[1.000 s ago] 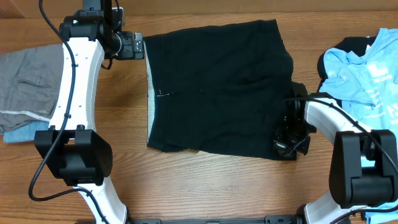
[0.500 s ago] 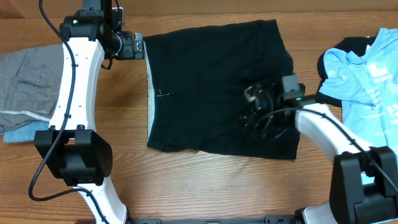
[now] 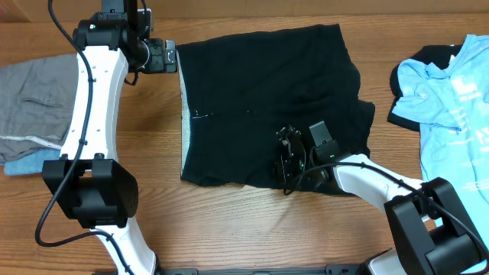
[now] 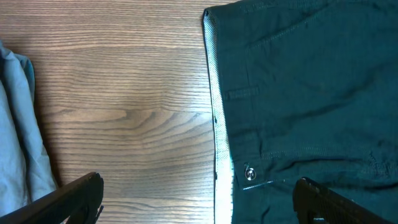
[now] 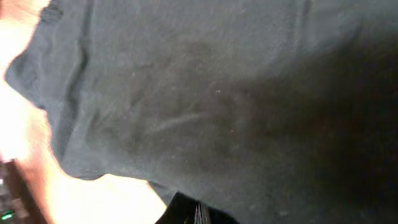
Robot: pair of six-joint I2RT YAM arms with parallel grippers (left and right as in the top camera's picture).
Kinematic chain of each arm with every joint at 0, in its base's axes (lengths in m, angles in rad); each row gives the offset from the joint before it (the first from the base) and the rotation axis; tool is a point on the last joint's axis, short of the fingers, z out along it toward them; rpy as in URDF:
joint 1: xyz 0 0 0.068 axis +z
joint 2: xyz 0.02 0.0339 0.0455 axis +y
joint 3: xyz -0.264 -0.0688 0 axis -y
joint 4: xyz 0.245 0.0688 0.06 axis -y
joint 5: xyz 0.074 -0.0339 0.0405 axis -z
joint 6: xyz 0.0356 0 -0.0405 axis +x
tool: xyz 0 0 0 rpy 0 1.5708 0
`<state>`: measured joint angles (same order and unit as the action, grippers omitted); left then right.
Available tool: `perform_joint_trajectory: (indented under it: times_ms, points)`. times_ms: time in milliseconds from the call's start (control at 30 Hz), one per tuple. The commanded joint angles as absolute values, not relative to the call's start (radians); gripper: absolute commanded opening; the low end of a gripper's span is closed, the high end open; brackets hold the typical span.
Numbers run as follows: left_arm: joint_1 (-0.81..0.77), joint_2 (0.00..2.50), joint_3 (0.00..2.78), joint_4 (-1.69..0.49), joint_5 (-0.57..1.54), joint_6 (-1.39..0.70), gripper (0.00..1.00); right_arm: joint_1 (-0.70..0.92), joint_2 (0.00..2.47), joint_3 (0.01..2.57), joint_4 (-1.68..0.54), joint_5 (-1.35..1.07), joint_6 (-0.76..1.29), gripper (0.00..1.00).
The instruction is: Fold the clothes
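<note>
The black shorts (image 3: pixel 260 92) lie spread on the wooden table, with the pale grey inner waistband (image 3: pixel 184 130) along their left edge. My left gripper (image 3: pixel 164 56) hovers at the shorts' upper left corner. In the left wrist view it (image 4: pixel 198 196) stands wide open, straddling the waistband (image 4: pixel 221 155) beside a small button (image 4: pixel 249 173). My right gripper (image 3: pixel 289 149) is low over the shorts' lower middle, shut and empty on top of the black fabric (image 5: pixel 217 93). That fabric fills the right wrist view above the closed fingertips (image 5: pixel 196 211).
A light blue printed T-shirt (image 3: pixel 451 92) is heaped at the right edge over a dark piece (image 3: pixel 401 113). A grey garment (image 3: pixel 30 99) on a blue piece (image 3: pixel 30 162) lies at the far left, and its edge (image 4: pixel 15 124) shows in the left wrist view.
My right gripper has swept left from the shorts' lower right corner to their lower middle, sliding over the black fabric. The left arm has stayed still.
</note>
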<state>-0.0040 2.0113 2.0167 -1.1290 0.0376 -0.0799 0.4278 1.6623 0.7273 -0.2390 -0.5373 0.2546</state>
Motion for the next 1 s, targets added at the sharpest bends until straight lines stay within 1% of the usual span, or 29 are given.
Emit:
perform_joint_trajectory:
  times_ms: [0, 67, 167, 300, 333, 500, 600, 733, 867, 933, 967]
  points:
    - [0.001, 2.008, 2.027, -1.125, 0.049, -0.097, 1.0, 0.426, 1.622, 0.796, -0.244, -0.722, 0.293, 0.04]
    - [0.001, 2.008, 2.027, -1.125, 0.049, -0.098, 1.0, 0.426, 1.598, 0.83, -0.245, -0.778, 0.293, 0.04]
    - [0.001, 2.008, 2.027, -1.126, 0.049, -0.098, 1.0, 0.426, 1.583, 0.849, -0.224, -0.773, 0.294, 0.04]
    - [0.001, 2.008, 2.027, -1.125, 0.049, -0.098, 1.0, 0.437, 1.586, 0.82, -0.233, -0.487, 0.357, 0.04]
    - [0.001, 2.008, 2.027, -1.125, 0.049, -0.098, 1.0, 0.439, 1.589, 0.812, -0.232, -0.46, 0.365, 0.04]
    - [0.001, 2.008, 2.027, -1.125, 0.049, -0.098, 1.0, 0.464, 1.653, 0.803, -0.181, -0.447, 0.368, 0.04]
    - [0.001, 2.008, 2.027, -1.125, 0.049, -0.097, 1.0, 0.485, 1.753, 0.803, -0.157, -0.34, 0.432, 0.04]
    - [0.001, 2.008, 2.027, -1.125, 0.049, -0.098, 1.0, 0.486, 1.808, 0.809, -0.132, -0.383, 0.45, 0.04]
    - [0.001, 2.008, 2.027, -1.126, 0.049, -0.098, 1.0, 0.458, 1.721, 0.91, -0.171, -0.5, 0.445, 0.04]
    - [0.001, 2.008, 2.027, -1.125, 0.049, -0.098, 1.0, 0.439, 1.643, 1.027, -0.242, -0.476, 0.438, 0.04]
    - [0.001, 2.008, 2.027, -1.125, 0.049, -0.098, 1.0, 0.424, 1.609, 1.106, -0.3, -0.427, 0.438, 0.04]
